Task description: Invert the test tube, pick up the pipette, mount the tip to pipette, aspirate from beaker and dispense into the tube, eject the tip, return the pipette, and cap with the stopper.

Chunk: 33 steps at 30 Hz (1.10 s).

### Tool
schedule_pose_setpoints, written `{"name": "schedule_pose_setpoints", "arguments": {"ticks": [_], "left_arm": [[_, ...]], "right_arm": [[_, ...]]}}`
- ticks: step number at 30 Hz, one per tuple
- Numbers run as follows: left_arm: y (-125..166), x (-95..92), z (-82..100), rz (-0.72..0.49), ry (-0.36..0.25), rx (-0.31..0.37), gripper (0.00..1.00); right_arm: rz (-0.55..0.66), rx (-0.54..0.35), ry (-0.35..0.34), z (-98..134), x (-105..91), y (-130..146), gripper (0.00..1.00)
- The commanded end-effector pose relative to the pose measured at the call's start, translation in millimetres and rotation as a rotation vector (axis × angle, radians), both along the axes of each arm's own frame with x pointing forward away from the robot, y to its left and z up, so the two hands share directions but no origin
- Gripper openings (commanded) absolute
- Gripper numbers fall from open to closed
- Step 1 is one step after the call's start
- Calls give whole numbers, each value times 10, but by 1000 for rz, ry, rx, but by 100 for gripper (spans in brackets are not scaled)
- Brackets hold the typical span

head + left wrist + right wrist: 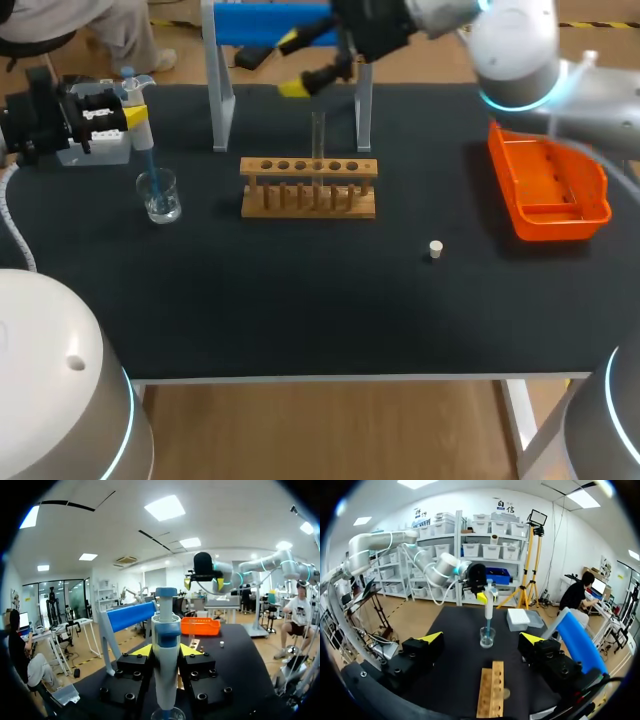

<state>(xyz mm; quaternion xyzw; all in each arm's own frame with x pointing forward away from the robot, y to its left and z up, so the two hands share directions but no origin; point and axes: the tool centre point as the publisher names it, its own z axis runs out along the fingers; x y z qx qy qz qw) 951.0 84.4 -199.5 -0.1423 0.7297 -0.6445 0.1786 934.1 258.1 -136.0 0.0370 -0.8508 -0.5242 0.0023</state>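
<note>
My left gripper (pixel 118 115) is shut on the white and blue pipette (pixel 137 110) at the table's left. The pipette's blue tip dips into the glass beaker (pixel 159 195). In the left wrist view the pipette (pixel 165 625) stands upright between the yellow tips, with the beaker (pixel 167 714) just under it. A test tube (pixel 318 140) stands upright in the wooden rack (pixel 308 187). My right gripper (pixel 295 65) hangs open above and behind the rack, holding nothing. Its fingers (pixel 432 639) are high above the table. The white stopper (pixel 435 249) lies on the mat, right of the rack.
An orange tray (pixel 548 185) sits at the right side. Behind the rack is the blue pipette stand (pixel 270 25) on white legs. A pale grey box (pixel 95 148) rests at the far left, below my left gripper.
</note>
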Motion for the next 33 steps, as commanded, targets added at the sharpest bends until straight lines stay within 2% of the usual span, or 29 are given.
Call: {"name": "schedule_pose_setpoints", "arguments": {"ticks": [1, 12, 26, 33], "left_arm": [[0, -3, 6, 0, 1, 1, 0], [0, -3, 6, 0, 1, 1, 0], [0, -3, 6, 0, 1, 1, 0], [0, -3, 6, 0, 1, 1, 0]], "right_arm": [[-3, 7, -6, 71, -34, -672, 100], [22, -13, -16, -296, 66, -990, 100], [80, -64, -65, -792, -18, -1026, 100], [74, -89, -77, -1026, 22, -997, 100]]}}
